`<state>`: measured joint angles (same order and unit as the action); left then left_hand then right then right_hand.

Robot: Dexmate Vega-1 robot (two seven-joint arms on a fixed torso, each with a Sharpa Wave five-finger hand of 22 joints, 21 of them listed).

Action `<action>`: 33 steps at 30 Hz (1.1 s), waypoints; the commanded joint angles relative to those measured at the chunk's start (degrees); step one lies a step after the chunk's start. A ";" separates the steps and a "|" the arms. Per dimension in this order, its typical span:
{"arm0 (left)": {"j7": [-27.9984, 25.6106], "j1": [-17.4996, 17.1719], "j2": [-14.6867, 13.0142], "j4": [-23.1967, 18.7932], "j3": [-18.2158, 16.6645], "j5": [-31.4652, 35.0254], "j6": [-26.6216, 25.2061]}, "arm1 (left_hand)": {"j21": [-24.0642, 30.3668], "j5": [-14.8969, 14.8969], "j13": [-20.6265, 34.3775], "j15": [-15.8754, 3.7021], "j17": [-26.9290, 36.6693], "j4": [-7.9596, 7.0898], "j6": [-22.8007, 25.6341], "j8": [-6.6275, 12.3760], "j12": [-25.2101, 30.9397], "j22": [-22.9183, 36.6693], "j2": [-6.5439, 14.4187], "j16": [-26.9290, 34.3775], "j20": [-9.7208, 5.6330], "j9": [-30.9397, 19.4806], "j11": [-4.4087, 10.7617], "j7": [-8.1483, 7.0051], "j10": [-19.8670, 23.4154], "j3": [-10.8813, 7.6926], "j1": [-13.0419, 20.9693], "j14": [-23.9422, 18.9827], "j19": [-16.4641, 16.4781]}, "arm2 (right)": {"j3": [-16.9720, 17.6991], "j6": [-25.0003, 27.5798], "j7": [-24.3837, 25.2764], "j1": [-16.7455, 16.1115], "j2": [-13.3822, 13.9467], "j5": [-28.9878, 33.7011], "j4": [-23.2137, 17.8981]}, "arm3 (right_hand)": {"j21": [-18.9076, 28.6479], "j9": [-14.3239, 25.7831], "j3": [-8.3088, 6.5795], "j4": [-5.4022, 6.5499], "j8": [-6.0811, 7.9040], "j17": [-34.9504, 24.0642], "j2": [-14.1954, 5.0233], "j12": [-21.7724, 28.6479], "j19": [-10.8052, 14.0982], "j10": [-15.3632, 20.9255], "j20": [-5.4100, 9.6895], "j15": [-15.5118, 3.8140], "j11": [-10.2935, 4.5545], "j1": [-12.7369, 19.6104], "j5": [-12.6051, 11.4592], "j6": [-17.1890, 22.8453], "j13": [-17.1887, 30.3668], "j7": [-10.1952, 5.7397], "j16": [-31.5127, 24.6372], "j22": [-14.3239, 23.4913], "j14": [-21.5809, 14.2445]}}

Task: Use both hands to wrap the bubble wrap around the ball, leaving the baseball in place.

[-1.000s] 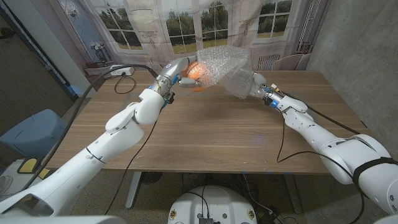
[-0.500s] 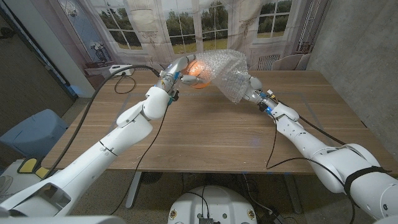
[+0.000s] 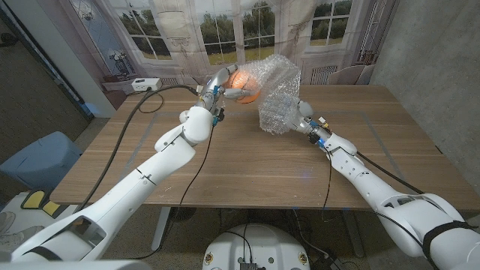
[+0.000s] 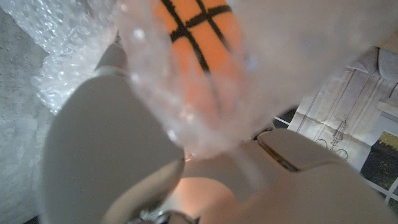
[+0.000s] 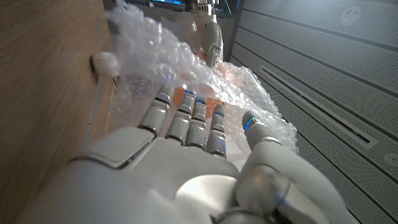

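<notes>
Head view, left to right, with the ball (image 3: 244, 85) as landmark: left hand (image 3: 218, 84) sits just left of the ball, touching it, fingers closed around the ball and the film lying over it. The ball is orange with black seams, basketball-patterned and not a baseball as the task words it; it is raised off the wooden table (image 3: 225, 161) near the far edge. Left wrist view confirms: orange surface with black lines (image 4: 199, 43) behind a blurred layer of bubble wrap (image 4: 68, 37), pale fingers (image 4: 106, 143) pressed against it. Bubble wrap (image 3: 276, 94) drapes over the top of the ball and hangs down to its right as a loose bunched fold. Right hand (image 3: 300, 114) is right of and lower than the ball, at the lower end of that fold; right wrist view shows its fingers (image 5: 186, 121) extended close together into the film (image 5: 186, 56), thumb alongside, so I judge it pinches or presses the sheet, grip not fully visible. Handling judgement: film is very light, soft and limp, holds no shape, crumples and springs back, so it needs tension from both ends; its surface is slick against smooth fingers, so pinch a gathered edge, not a single layer. Ball looks small, round and firm, likely to roll if released; best held through the wrap across its widest part.
</notes>
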<state>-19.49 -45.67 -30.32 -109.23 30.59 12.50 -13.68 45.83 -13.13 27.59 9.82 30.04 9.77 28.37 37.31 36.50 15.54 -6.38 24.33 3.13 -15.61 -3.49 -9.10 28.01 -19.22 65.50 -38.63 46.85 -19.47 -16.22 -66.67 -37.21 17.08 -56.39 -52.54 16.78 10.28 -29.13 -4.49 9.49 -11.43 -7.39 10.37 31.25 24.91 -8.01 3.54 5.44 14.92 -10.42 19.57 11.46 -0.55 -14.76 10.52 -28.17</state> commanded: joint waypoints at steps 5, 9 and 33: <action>-8.93 3.72 0.53 1.49 11.10 17.58 -12.16 | 1.13 -0.65 6.75 -22.91 0.06 -0.66 18.99 0.34 -0.13 -0.31 13.80 -0.55 -11.41 -0.16 8.77 9.96 19.67 -1.30 12.30 -29.13 4.49 | -1.20 9.56 7.53 -6.48 6.41 -2.16 -15.25 | 1.39 0.11 1.12 0.99 0.26 -0.15 0.50 -0.15 3.54 -2.49 -1.01 1.78 0.95 -2.03 0.38 -2.53 -0.04 0.21 0.81 0.25 0.26; -7.56 5.54 -0.77 1.36 15.52 26.89 -17.04 | 1.49 -0.82 6.38 -22.92 0.07 -0.63 19.65 0.52 -0.31 -0.56 13.58 -0.76 -11.49 -0.06 8.86 9.83 19.98 -1.37 12.10 -29.39 4.55 | -1.63 12.82 10.19 -7.39 9.17 -2.39 -19.43 | 1.63 0.10 1.70 1.41 0.15 -0.19 0.89 -0.12 4.53 -3.36 -0.85 2.15 1.36 -2.97 0.54 -4.20 -0.04 0.23 0.98 0.23 0.22; 21.14 9.18 -4.68 -1.91 24.00 55.00 -22.12 | 3.24 -1.60 4.68 -23.12 0.23 -0.50 21.56 0.76 -1.23 -1.74 12.44 -1.83 -11.98 0.72 10.10 8.48 21.90 -1.58 11.02 -30.32 3.95 | -8.58 39.63 23.35 -0.97 26.85 1.44 -31.54 | 2.08 0.06 3.41 4.18 0.66 0.15 1.16 -0.13 9.79 -10.56 -3.89 7.55 5.62 -7.15 -0.15 -11.90 -0.15 3.08 3.57 0.12 3.42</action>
<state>-16.36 -38.21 -32.76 -108.62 51.89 56.13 -35.74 48.60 -14.24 27.59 10.74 30.01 10.00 29.31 37.36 35.38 13.78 -6.38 22.79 3.13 -14.73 -4.61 -8.16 29.13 -19.45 65.49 -40.38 46.84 -24.63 14.87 -47.89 -42.62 36.49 -58.82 -81.81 19.68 10.27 -24.67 0.46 9.86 -11.47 -5.85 10.37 42.28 15.85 -10.86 10.68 11.15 6.48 -10.19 8.76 11.18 2.40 -11.77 10.52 -26.15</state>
